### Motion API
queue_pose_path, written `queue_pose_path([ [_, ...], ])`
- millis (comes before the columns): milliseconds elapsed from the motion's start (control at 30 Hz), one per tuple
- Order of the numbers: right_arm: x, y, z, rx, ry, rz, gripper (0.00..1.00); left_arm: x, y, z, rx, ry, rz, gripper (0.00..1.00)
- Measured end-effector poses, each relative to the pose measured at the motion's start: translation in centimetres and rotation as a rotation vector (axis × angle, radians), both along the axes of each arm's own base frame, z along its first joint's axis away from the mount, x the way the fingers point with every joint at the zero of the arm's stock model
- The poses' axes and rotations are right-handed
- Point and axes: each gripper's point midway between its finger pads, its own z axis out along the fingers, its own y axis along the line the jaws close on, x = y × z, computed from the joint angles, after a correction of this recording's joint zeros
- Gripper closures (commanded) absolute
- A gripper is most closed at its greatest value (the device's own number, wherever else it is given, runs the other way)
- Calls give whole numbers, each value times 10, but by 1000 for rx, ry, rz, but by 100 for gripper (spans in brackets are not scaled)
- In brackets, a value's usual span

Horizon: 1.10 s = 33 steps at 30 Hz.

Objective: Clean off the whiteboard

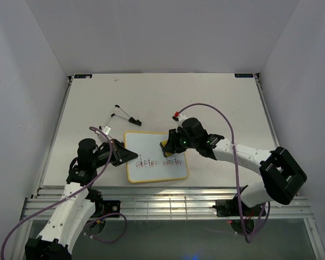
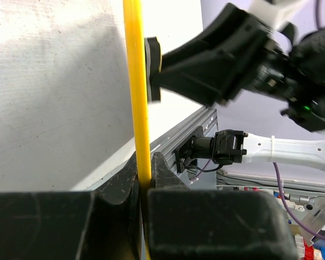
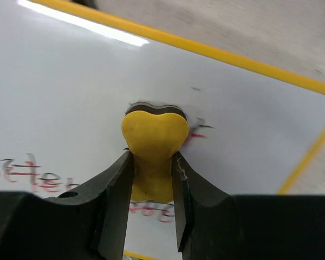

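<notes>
Between pale walls (image 1: 162, 32), the whiteboard (image 1: 151, 149) is held above a table (image 1: 206, 92).

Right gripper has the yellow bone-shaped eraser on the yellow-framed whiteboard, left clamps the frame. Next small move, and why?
Probably drag the yellow bone-shaped eraser toward the board's near edge, across the red handwriting. The right gripper, shut on it, holds it on the white, yellow-framed whiteboard just beyond that legible writing, and the left gripper clamps the frame, steadying the board.

Eraser (image 3: 151, 135) on whiteboard (image 1: 149, 150), whiteboard held above table (image 1: 206, 97)
</notes>
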Motion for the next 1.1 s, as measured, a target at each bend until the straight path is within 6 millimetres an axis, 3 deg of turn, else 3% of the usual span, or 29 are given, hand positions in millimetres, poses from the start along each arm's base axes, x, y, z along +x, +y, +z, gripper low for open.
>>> queue_pose_path([
  [167, 27, -57, -36, -78, 49, -129, 92, -1, -1, 0, -19, 0, 4, 100],
  [267, 29, -65, -40, -107, 53, -131, 92, -1, -1, 0, -21, -3, 1, 100],
  [500, 30, -49, -30, -133, 59, -78, 92, -1, 0, -1, -21, -16, 8, 100],
  [733, 13, 44, 39, -29, -42, 112, 92, -2, 0, 0, -24, -23, 4, 100],
  [800, 11, 58, 51, -8, -62, 136, 92, -3, -1, 1, -28, -26, 0, 100],
  [967, 14, 51, 43, 2, -39, 139, 92, -7, 0, -1, -25, -7, -1, 100],
  [1100, 25, 10, 13, -35, 11, 69, 92, -13, -1, -5, -24, 26, -15, 100],
])
